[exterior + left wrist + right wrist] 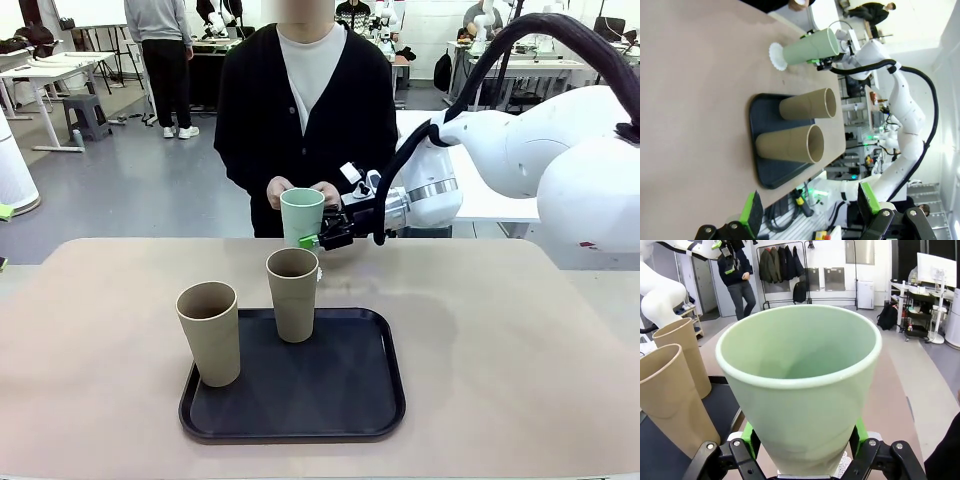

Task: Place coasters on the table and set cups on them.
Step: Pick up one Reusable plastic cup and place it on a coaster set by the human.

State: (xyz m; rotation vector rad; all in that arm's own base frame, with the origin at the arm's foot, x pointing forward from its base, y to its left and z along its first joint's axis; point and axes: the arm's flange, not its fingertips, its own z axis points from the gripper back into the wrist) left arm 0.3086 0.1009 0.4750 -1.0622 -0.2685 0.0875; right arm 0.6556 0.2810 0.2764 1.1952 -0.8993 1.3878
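At the far side of the table (520,340), the right claw (312,240) is clamping the mint green cup (301,212) low on its wall. Its green pads are pressing in from both sides, and the jaws are standing only as wide as the cup's narrow lower part. The cup is held upright with its base a little above a white coaster (776,55), a thin round disc with a scalloped, doily-like edge (the left wrist view is showing this best). The person's hands (300,192) are hovering just behind the cup's rim; whether they are touching it I cannot tell. The cup is tall, tapered and handleless, with a smooth matte skin and a rounded lip. Two tan cups (210,335) of the same shape are standing upright and a little apart on the black tray (350,405), a shallow rounded rectangle with a raised rim, nearer the robot. The tabletop is looking flat, beige and matte. The left claw (810,204) is hanging over the table's side with its jaws spread wide, gripping nothing.
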